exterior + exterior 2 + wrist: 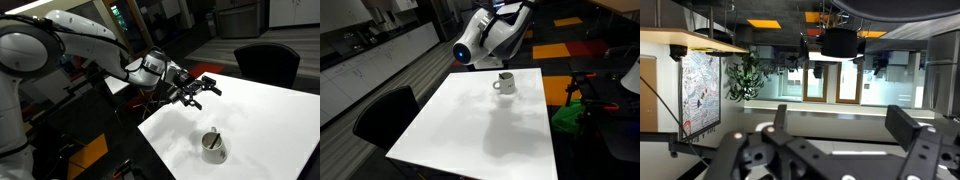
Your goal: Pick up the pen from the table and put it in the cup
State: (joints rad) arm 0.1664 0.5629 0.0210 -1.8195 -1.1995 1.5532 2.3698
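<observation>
Up and left of the cup (213, 150), the arm (90, 45) holds its fingers (902, 128) in the air, spread wide with nothing between them. The cup stands on the white worktop (270, 112), and the dark pen (212, 136) stands inside the cup, poking above its rim.

Dim room, table (280, 112) glaring white, soft shadows, fingers (908, 128) blurred

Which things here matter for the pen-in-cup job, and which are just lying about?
Job:
- cup
- pen, apparently the thin dark stick already standing in it
- table
- gripper, open above the table

Lying about:
- black chair
- green object beside the table
- potted plant in the background
</observation>
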